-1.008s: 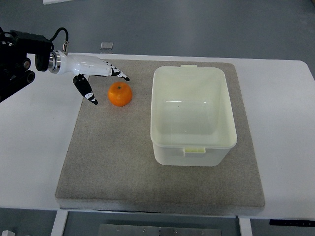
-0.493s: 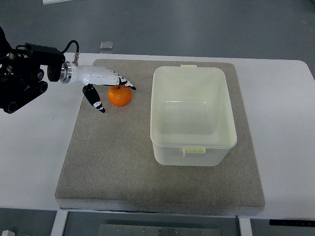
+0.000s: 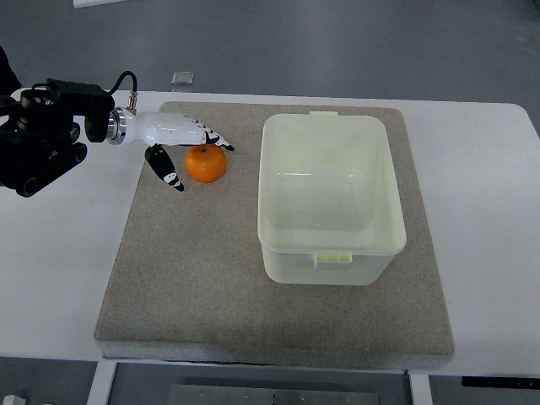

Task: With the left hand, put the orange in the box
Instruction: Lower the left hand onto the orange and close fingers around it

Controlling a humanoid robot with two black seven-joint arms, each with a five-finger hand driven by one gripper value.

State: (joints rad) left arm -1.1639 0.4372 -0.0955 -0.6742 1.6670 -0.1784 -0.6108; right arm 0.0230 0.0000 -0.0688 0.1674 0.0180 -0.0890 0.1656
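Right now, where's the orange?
In the top view the orange lies on the grey mat, to the left of the empty white box, right under the left hand's spread fingers.

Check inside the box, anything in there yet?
The box is empty; its bare floor shows, nothing covered. The orange sits on the mat beside the left hand, whose fingers are spread, not gripping.

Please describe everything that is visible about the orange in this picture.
The orange is small, round and bright orange, with a dark stem spot on top. Its skin looks smooth and whole. It rests on the grey felt mat, left of the empty cream plastic box and apart from it. The left hand is spread around it: the fingers reach over its far edge and the thumb is at its left. Actual contact cannot be told.
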